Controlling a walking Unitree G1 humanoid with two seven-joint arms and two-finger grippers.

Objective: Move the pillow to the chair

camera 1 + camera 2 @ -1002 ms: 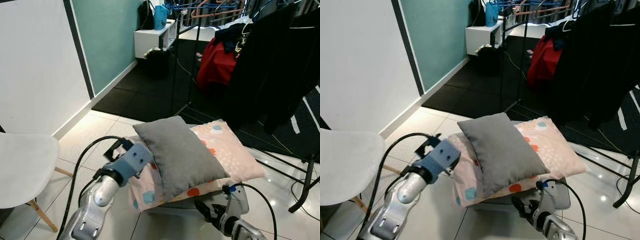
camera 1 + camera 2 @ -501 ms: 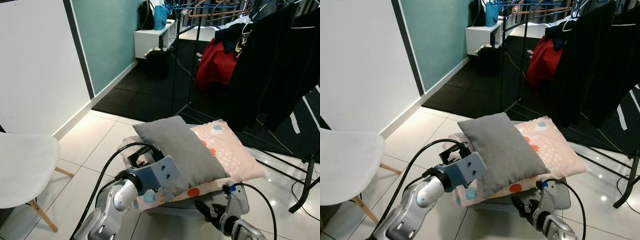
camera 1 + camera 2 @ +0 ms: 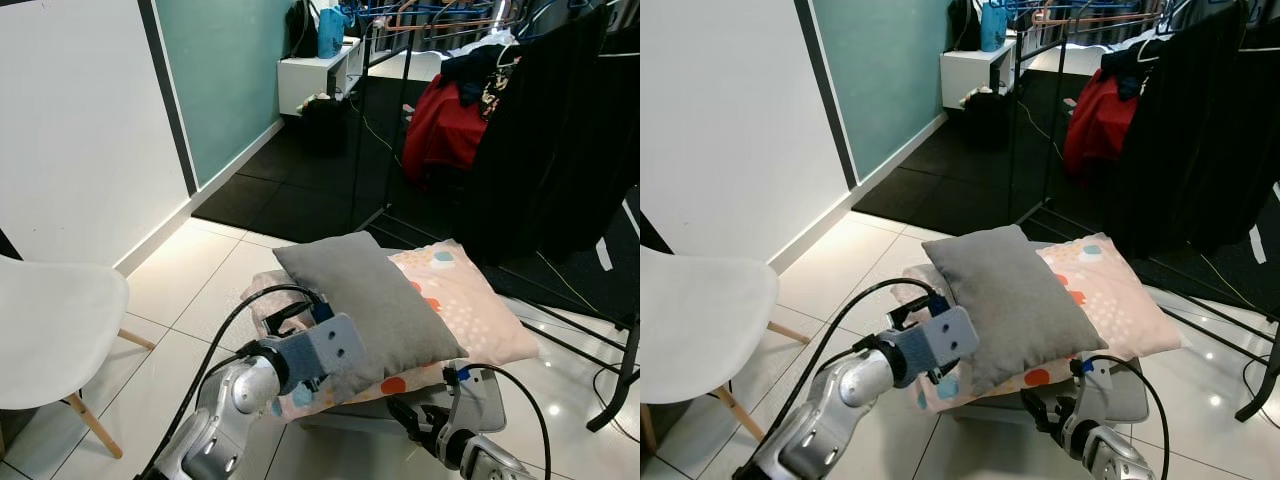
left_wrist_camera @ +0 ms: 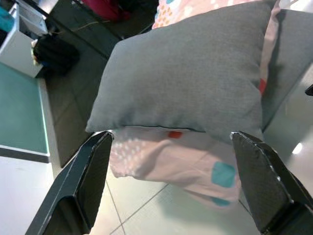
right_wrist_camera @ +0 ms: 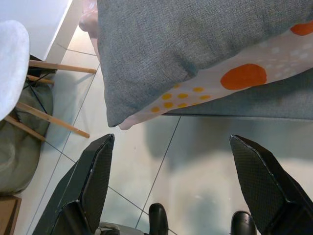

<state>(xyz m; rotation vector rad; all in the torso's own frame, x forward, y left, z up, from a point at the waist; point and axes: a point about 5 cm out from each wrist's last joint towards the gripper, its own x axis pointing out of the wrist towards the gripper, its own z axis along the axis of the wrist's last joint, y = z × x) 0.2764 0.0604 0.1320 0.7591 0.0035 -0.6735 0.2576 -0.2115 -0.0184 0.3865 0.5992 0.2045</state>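
Two pillows stacked, grey pillow (image 4: 186,83) uppermost, white chair (image 3: 695,320) left

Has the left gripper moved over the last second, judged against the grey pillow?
Yes. The left gripper has swung from beyond the grey pillow's left edge toward its near corner, and is now open facing it.

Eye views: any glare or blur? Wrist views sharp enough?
Left eye view: sharp, small glare spots on the floor tiles, clothes rack dark. Left wrist view: grey pillow crisp, fingers soft at the edges. Right wrist view: clear, pillow shadow on the tiles.
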